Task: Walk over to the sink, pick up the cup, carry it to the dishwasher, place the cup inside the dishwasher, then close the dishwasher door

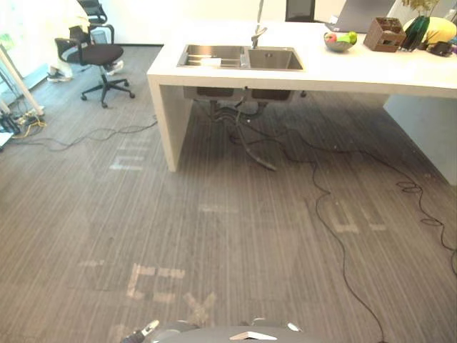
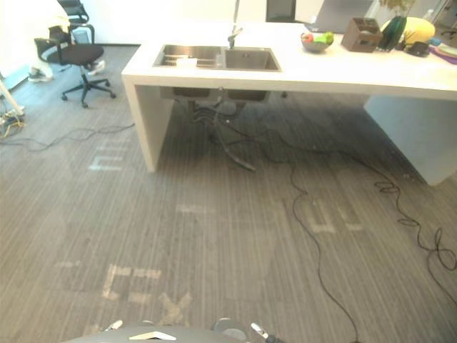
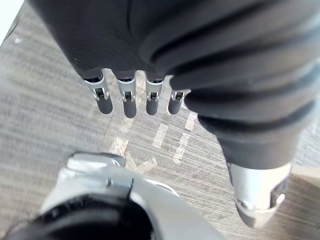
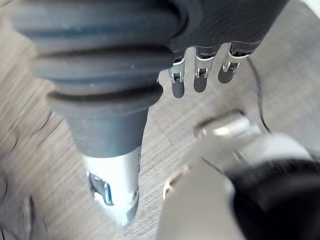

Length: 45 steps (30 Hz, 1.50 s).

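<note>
Sitting in the left basin of the brushed steel double sink (image 1: pixel 243 57), a small pale thing (image 1: pixel 211 62) is the likeliest candidate for the cup, but from this far off I cannot tell whether it is a cup at all. That doubt is the first risk: a reach planned on it could close on the wrong item or on nothing.

The tall chrome tap (image 1: pixel 258 32) stands at the divider between the basins, just beside the pale thing, so an arm coming in over the rim could knock it. The sink is set in the near-left end of the long white counter (image 1: pixel 371 75), whose slab leg (image 1: pixel 171 121) drops to the floor. Walking in too far to the left would bring the robot against that corner.

Thin black cables (image 1: pixel 315 187) trail over the grey striped carpet (image 1: pixel 214 236) from under the sink towards the right. These look like the main trip hazard, and a straight line to the left basin seems to pass left of most of them.

Both the left hand (image 3: pixel 129 102) and the right hand (image 4: pixel 200 82) hang over the carpet with fingers straight and relaxed, holding nothing.

As for the cup's long axis, and whether its mouth faces up or sideways, neither can be read at this range. That judgement needs a closer look before any grasp.
</note>
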Motion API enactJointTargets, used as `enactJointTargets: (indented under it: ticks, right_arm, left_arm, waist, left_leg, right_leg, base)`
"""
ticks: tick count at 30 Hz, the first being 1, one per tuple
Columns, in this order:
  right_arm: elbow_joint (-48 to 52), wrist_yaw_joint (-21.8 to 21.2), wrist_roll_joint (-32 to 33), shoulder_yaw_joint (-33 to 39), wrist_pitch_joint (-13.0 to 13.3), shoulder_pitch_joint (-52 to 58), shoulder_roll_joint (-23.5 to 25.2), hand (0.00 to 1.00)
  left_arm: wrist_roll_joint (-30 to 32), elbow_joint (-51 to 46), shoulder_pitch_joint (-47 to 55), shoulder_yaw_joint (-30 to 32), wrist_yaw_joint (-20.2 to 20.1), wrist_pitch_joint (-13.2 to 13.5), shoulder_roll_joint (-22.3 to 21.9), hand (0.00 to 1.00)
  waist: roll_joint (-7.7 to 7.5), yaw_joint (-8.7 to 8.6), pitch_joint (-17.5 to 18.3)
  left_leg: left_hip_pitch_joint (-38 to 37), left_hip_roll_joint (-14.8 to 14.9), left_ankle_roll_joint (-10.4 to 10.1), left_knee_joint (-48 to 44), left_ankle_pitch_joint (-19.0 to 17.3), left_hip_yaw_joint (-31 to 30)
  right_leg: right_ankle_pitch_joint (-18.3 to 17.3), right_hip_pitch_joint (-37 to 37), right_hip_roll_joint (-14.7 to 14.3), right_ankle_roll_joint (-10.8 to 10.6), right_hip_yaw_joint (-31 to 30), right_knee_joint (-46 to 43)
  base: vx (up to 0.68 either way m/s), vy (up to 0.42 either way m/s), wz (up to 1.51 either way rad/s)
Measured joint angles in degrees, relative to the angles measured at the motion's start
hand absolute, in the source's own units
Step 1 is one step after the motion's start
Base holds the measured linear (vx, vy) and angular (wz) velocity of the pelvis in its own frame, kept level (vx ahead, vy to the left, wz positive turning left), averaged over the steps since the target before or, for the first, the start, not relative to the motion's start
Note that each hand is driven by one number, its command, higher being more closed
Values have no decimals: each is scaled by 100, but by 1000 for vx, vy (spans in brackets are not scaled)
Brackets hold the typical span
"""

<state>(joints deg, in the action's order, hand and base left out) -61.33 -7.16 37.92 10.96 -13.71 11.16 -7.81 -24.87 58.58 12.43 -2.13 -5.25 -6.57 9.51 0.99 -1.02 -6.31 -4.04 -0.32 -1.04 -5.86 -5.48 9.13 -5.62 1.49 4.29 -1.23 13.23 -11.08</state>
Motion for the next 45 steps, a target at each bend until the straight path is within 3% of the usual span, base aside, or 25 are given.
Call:
enactJointTargets:
  ticks: [1,4,5,10,16,21,29,34,36,38,40,42,45]
  right_arm:
    - [-51,-45,212,121,-46,12,12,0]
    - [-101,-41,222,382,37,51,16,0]
    - [-114,-36,167,387,112,48,18,0]
    - [-260,-12,-173,382,376,-92,71,0]
    - [-259,21,-108,385,606,-200,142,0]
    - [-260,18,-128,603,599,-206,271,0]
    - [-264,-26,-364,850,574,-206,328,0]
    - [-263,-30,-142,960,561,-102,356,0]
    - [-248,-31,42,1008,564,-2,391,0]
    - [-252,-30,101,1006,554,37,406,0]
    - [-265,-32,96,1074,485,37,378,0]
    - [-257,-46,108,1187,432,-46,375,0]
    - [-250,-56,121,1251,311,-89,377,0]
  left_arm:
    - [-167,0,-23,-1,-171,-119,-22,0]
    - [-391,52,-62,-2,-920,-146,-141,0]
    - [-531,81,-72,-7,-980,-255,-145,0]
    - [-1114,177,-97,-40,-1016,-466,57,0]
    - [-1138,273,-88,-82,-1011,-353,68,0]
    - [-399,290,-127,-83,-1177,-354,100,0]
    - [-313,399,-169,-70,-1196,-349,79,0]
    - [-311,446,-177,-23,-1120,-398,31,0]
    - [-309,501,-246,-23,-1146,-479,27,0]
    - [-310,498,-279,-55,-1231,-568,78,0]
    - [-416,515,-369,-98,-1242,-655,101,0]
    - [-678,518,-400,-309,-1169,-719,168,0]
    - [-875,330,-542,-655,-930,-785,312,0]
  waist:
    - [-20,-52,11]
    - [171,-95,-37]
    - [183,-104,-49]
    - [48,-103,-58]
    - [-10,-93,-95]
    - [-77,-98,-165]
    - [-103,-92,-262]
    - [-96,-92,-260]
    - [-79,-121,-248]
    - [-150,-132,-246]
    - [-157,-158,-270]
    - [-163,-246,-347]
    - [-139,-310,-424]
  left_leg:
    - [1,51,-52,194,43,189]
    - [-44,120,-141,478,271,353]
    - [-139,140,-101,547,334,353]
    - [-396,174,-80,723,390,351]
    - [-600,158,-49,909,418,426]
    - [-715,153,-51,978,417,515]
    - [-885,137,-50,1023,415,682]
    - [-835,131,13,1060,416,685]
    - [-762,72,101,1060,336,713]
    - [-766,-70,189,1013,270,805]
    - [-724,-214,285,1001,210,779]
    - [-1049,-273,368,1012,233,776]
    - [-1314,-198,449,887,10,576]
  right_leg:
    - [81,-20,-23,-23,6,211]
    - [380,120,-128,-54,34,720]
    - [447,251,-173,-32,61,864]
    - [553,563,-278,-19,158,1265]
    - [715,813,-323,-79,187,1564]
    - [702,877,-322,-113,173,1564]
    - [706,966,-306,-125,146,1564]
    - [604,944,-292,-143,182,1530]
    - [43,422,-81,-192,348,578]
    - [-447,-37,306,-471,398,-460]
    - [-434,-620,708,-365,508,-1846]
    - [-175,-963,1067,-315,622,-2982]
    - [-637,-1174,1171,-443,725,-3245]
  base:
    - [9,-30,-5]
    - [43,-26,-6]
    - [80,-26,2]
    - [94,-29,4]
    - [57,-1,-4]
    - [-1,4,-3]
    - [-45,-5,-9]
    - [-77,-19,1]
    - [-55,34,16]
    - [53,81,15]
    - [24,60,6]
    - [81,100,-1]
    - [207,45,21]
